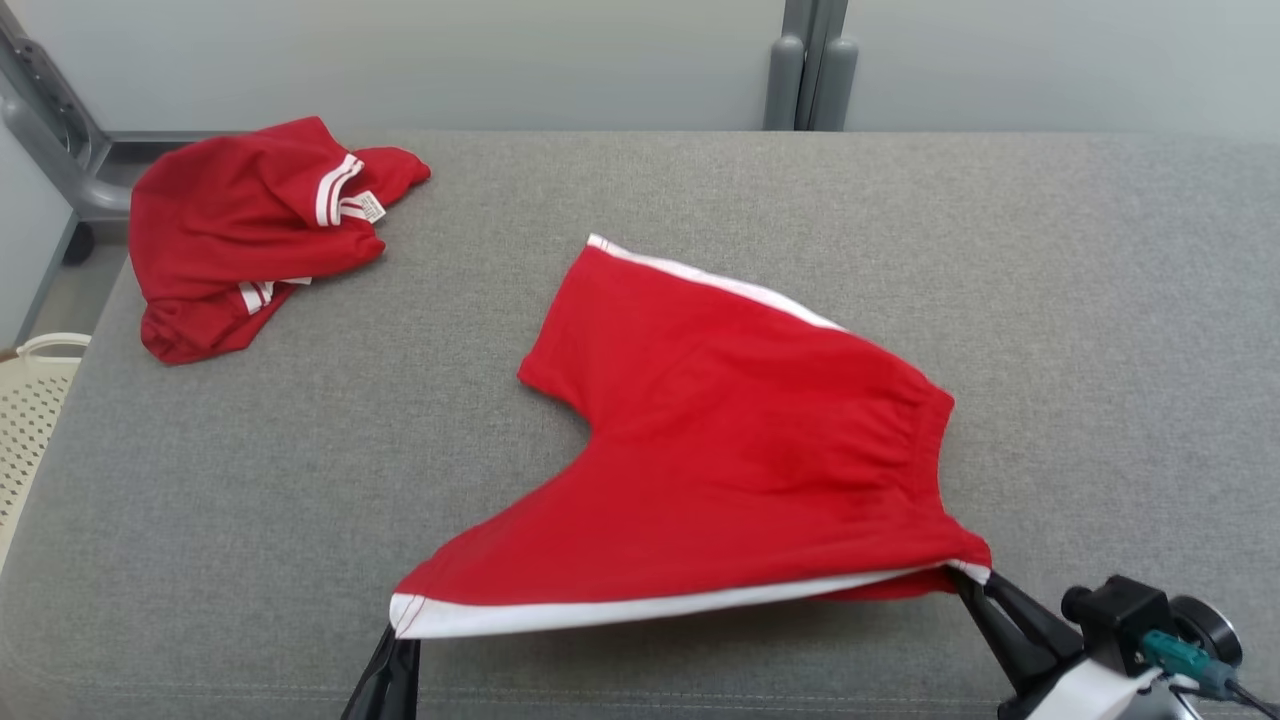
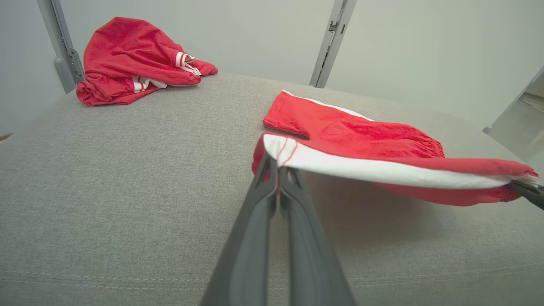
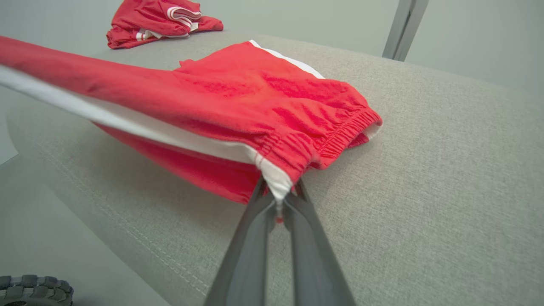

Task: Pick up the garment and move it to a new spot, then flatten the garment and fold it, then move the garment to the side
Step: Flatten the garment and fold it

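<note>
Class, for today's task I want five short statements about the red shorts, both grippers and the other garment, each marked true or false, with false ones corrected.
1. The left gripper is shut on a leg-hem corner of the red shorts. True.
2. The right gripper hangs open above the shorts. False: it is shut on the waistband corner.
3. The shorts lie wholly flat on the grey surface. False: their near edge is lifted, stretched between the grippers.
4. A crumpled red garment lies at the surface's far left, apart from the shorts. True.
5. That garment is plain blue. False: it is red with white stripes.
</note>
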Robot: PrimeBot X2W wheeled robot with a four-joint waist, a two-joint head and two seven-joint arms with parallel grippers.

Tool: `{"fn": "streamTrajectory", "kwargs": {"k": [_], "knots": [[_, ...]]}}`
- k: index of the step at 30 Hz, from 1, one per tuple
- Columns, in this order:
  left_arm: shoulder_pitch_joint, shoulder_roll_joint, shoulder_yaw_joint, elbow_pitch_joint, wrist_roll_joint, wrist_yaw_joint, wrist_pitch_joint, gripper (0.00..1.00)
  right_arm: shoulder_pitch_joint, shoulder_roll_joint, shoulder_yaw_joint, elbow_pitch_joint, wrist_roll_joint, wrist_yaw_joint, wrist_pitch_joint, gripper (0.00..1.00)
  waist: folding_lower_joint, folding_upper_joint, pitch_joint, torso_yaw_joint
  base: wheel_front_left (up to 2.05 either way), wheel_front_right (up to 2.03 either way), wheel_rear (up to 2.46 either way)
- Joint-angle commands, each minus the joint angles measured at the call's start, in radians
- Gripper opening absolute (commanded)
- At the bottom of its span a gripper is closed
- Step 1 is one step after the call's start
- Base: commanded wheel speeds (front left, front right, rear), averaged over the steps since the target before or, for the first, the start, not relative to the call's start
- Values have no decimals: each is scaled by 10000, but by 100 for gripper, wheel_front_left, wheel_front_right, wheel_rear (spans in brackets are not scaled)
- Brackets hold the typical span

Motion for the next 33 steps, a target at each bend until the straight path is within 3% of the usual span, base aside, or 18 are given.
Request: {"fn": "streamTrajectory", "kwargs": {"k": [1,9,17,25,33], "knots": [[202,120,100,-95,46,79,-62,0,269,0,-176,-140,-103,-21,97,0,1,0,-119,25,0,0,0],[22,174,-74,-151,-86,-125,194,0,935,386,-440,-1092,-308,-19,763,0,1,0,-311,-165,0,0,0],[-1060,135,-190,762,-285,-786,508,0,588,928,-804,-639,-54,-20,723,0,1,0,-510,-371,0,0,0],[-3647,-130,-401,2965,-273,-1837,1252,0,-333,1532,-1111,368,78,-20,984,0,1,0,-276,-537,0,0,0],[-6426,-1112,-421,5930,-368,-2549,1327,0,-1900,1637,-878,1416,198,-20,1004,0,1,0,746,-872,0,0,0]]}}
